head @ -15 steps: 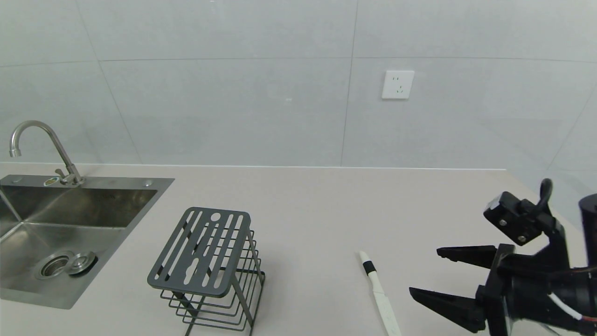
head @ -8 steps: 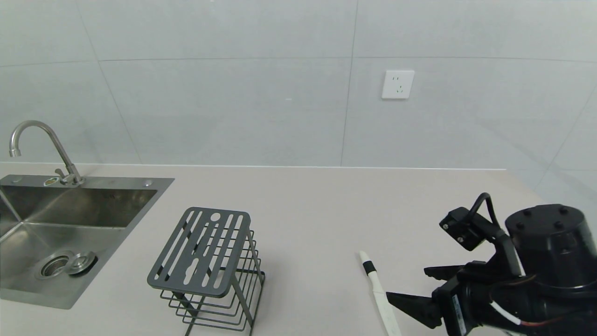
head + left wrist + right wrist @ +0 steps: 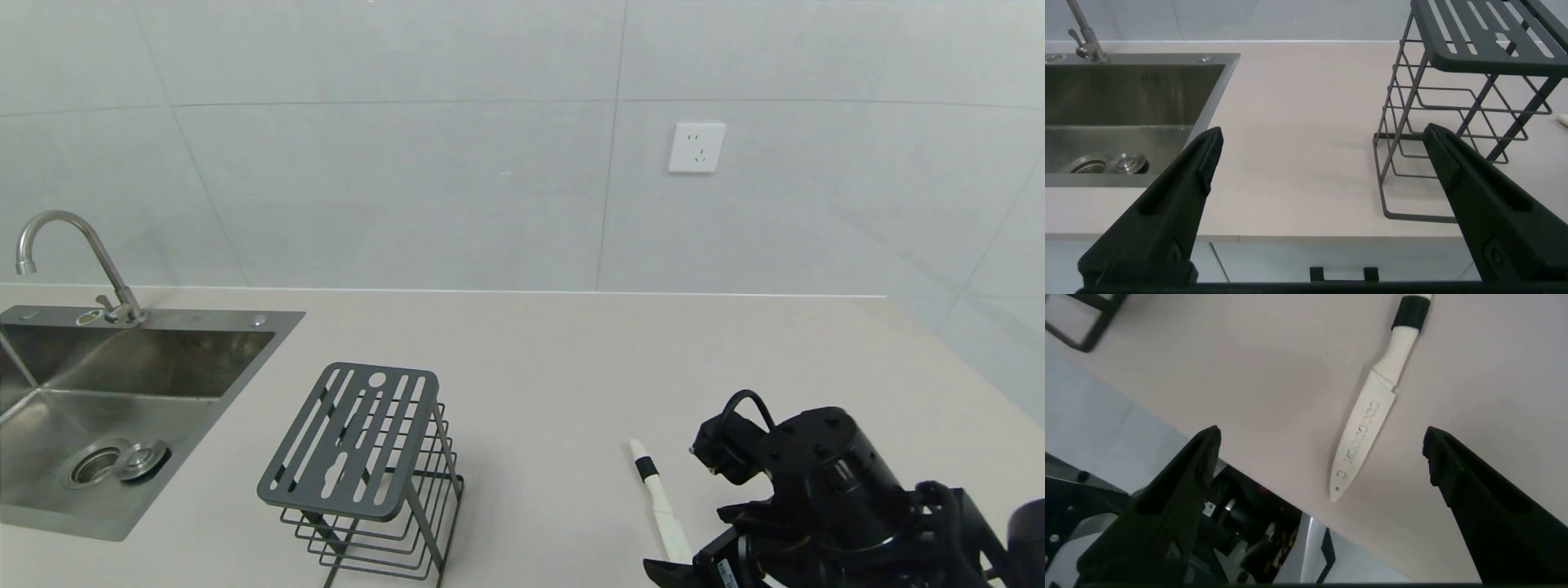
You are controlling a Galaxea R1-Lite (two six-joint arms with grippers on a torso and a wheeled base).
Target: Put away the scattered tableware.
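Note:
A white knife (image 3: 658, 500) with a black band on its handle lies flat on the beige counter, right of the dark wire rack (image 3: 359, 457). My right gripper (image 3: 698, 545) hangs over the knife's blade end, near the counter's front edge. In the right wrist view the knife (image 3: 1376, 408) lies between and below the spread fingers (image 3: 1167, 514), and this gripper (image 3: 1321, 437) is open and holds nothing. My left gripper (image 3: 1323, 135) is open and empty, well above the counter's height, facing the rack (image 3: 1478, 49).
A steel sink (image 3: 122, 384) with a curved tap (image 3: 73, 253) is set into the counter at the left. The sink (image 3: 1127, 106) lies left of the rack in the left wrist view. Bare counter (image 3: 571, 359) stretches behind the knife to the tiled wall.
My right arm has come down and leftwards from the counter's right side to above the knife, turning to point downward. The knife and rack have not moved.

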